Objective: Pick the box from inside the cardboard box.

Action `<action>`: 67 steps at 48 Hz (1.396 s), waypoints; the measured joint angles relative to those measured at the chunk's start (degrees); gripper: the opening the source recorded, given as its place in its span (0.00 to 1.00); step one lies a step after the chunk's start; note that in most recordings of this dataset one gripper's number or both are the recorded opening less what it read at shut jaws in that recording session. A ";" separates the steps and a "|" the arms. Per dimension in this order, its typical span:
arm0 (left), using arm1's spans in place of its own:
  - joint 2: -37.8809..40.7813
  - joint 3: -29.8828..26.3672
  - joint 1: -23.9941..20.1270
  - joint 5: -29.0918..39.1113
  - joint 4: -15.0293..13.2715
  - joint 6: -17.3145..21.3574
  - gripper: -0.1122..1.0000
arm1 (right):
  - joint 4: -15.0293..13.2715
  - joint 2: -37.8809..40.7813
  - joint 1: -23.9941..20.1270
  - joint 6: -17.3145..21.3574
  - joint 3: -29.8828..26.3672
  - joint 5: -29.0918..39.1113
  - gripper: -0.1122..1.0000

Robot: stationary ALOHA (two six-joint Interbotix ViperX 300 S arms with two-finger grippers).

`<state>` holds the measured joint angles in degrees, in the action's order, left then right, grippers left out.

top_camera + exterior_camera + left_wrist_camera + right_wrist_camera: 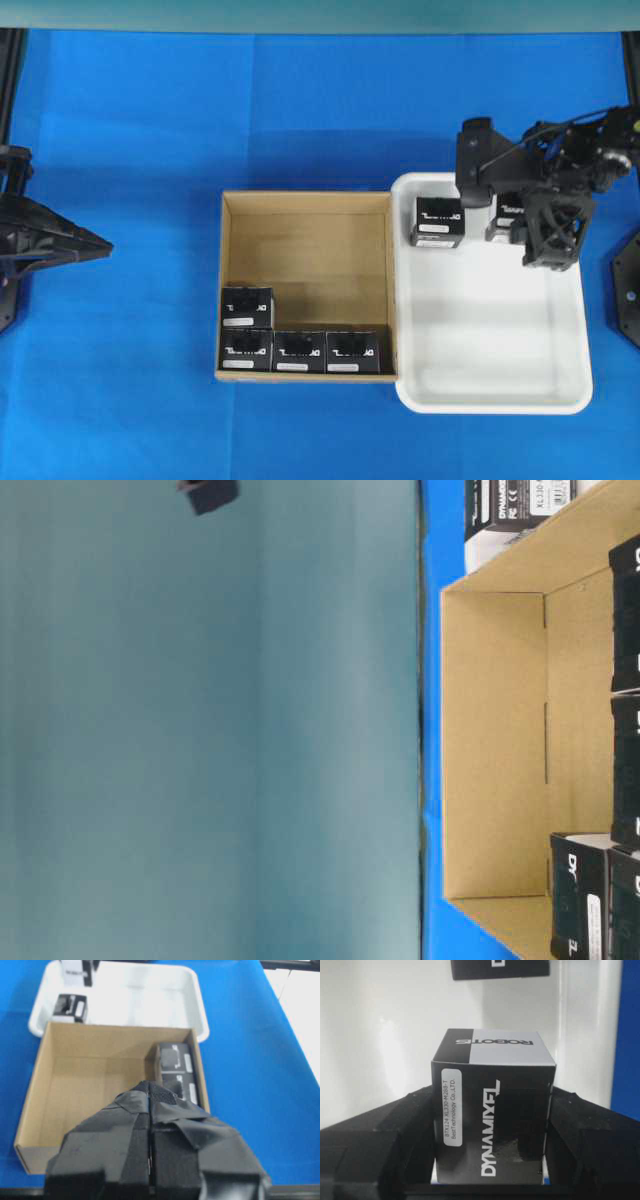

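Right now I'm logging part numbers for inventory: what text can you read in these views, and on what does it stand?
"DYNAMIXEL": front of the black box between the right gripper pads.
"ROBOTIS": top face of that box.
"BTX124 XL330-M288-T" and "BestTechnology Co.,LTD.": its white label.
"DYNAM…": partly cut off, on the boxed item in the table-level view.
Lettering on the boxes in the cardboard carton: too small to read.

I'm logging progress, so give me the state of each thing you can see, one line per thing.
Cardboard box: open-topped, four black boxes along its near and left sides.
White tray: one black box resting at its far left corner.
Held box: between the right gripper's pads, over the tray.
Right gripper: shut on the held box.
Left gripper: shut, empty.
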<state>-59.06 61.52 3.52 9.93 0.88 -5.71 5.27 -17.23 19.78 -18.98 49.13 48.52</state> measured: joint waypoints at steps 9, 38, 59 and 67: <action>0.00 -0.35 0.00 0.00 0.00 0.00 0.04 | 0.00 2.99 0.09 -0.26 0.44 -3.60 0.65; 0.18 -0.53 -0.09 -0.09 0.00 0.00 0.04 | 0.00 8.26 0.09 -0.35 0.44 -7.47 0.65; 0.18 -0.97 -0.09 0.00 0.00 0.00 0.04 | -0.09 9.32 0.18 0.00 0.09 -7.47 0.81; 0.18 -0.97 0.00 -0.09 0.00 0.00 0.04 | -0.09 9.23 0.18 0.00 0.00 -7.65 0.99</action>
<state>-58.89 60.56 3.52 9.84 0.88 -5.71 5.19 -8.00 19.95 -18.98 49.13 40.87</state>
